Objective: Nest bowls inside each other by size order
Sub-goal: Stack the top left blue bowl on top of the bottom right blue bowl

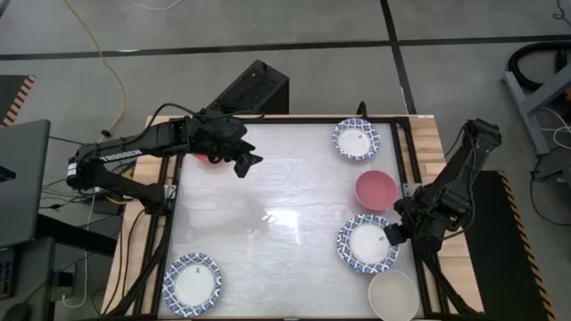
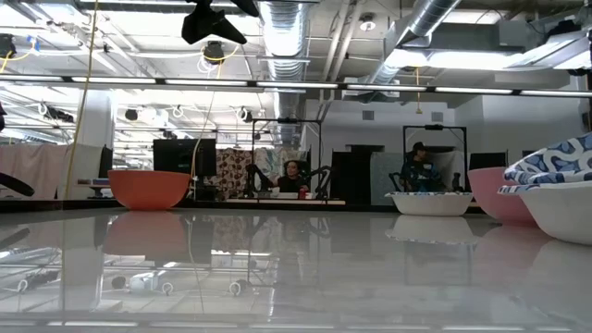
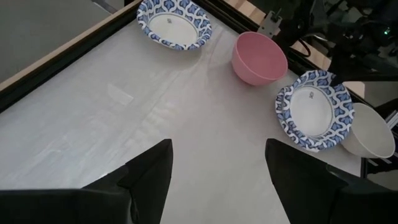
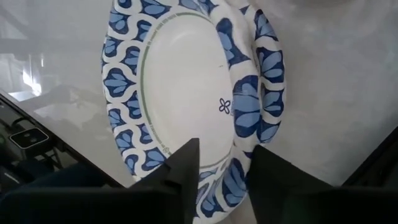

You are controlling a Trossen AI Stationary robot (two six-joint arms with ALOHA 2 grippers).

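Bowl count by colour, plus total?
Blue-rimmed white bowls: 4, made up of one on the left, one on the right and a nested pair
Pink bowl: 1
Red bowl: 1
Plain cream bowl: 1
Total: 7
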